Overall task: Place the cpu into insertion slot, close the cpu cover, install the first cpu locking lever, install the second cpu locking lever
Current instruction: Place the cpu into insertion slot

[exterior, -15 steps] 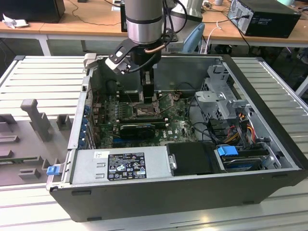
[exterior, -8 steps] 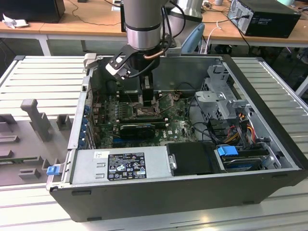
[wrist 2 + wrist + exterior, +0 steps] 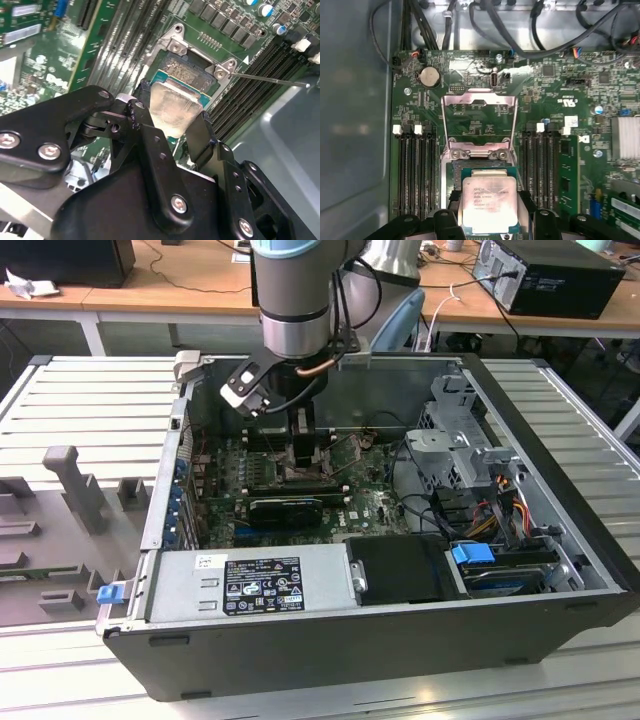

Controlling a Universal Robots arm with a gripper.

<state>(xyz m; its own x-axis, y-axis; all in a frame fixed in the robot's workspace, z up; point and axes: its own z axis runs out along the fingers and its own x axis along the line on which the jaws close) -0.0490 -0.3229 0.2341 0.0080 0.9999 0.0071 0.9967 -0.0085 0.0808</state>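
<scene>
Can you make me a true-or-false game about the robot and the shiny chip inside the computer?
1. The gripper is gripping the cpu. True.
2. The cpu cover is shut over the cpu. False: it stands swung open, away from the insertion slot.
3. Long black memory slots run on both sides of the insertion slot. True.
4. The cpu's top is red. False: it is silver-grey.
5. The computer case lies open, so the green board inside shows. True.
</scene>
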